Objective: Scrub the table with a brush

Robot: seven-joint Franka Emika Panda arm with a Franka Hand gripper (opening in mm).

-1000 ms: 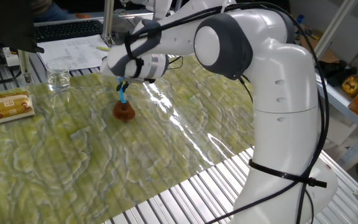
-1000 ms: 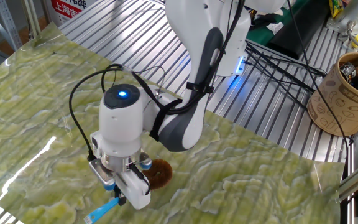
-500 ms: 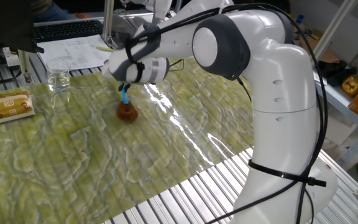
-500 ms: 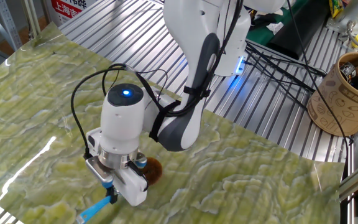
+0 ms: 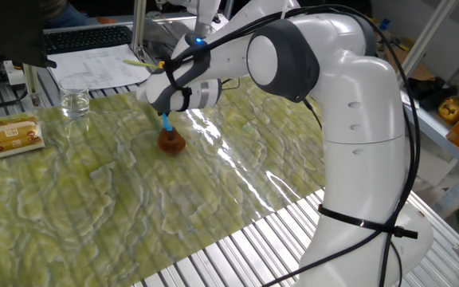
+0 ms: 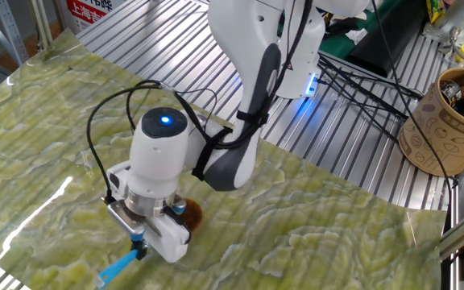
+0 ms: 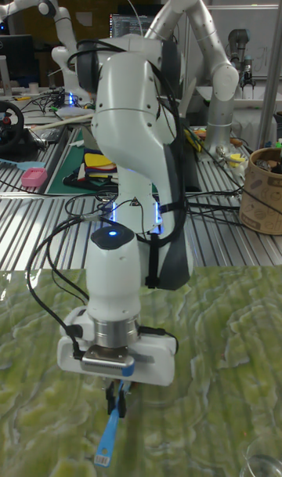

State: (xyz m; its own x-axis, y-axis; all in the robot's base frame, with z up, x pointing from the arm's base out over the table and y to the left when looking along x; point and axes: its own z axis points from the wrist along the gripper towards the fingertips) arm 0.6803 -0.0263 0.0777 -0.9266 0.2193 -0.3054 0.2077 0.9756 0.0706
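Blue-handled, the brush [image 5: 168, 134] was clamped between the fingers of the gripper [image 5: 166, 117], its reddish bristle head just below the hand, pressed on the table [image 5: 94, 199] and its marbled sheet.

Far behind stand cluttered workbenches with dark monitors [image 7: 17, 54], a keyboard [image 5: 86, 36], loose cables [image 6: 361, 80] and other white robot arms [image 7: 205, 50]

Little can be read. White characters are carried on a red sign [image 6: 93, 11] lying far beyond the gripper [image 6: 138, 243], but they cannot be made out. Printing is borne by the tan box [image 5: 11, 135], off to the gripper's side, too small to read.
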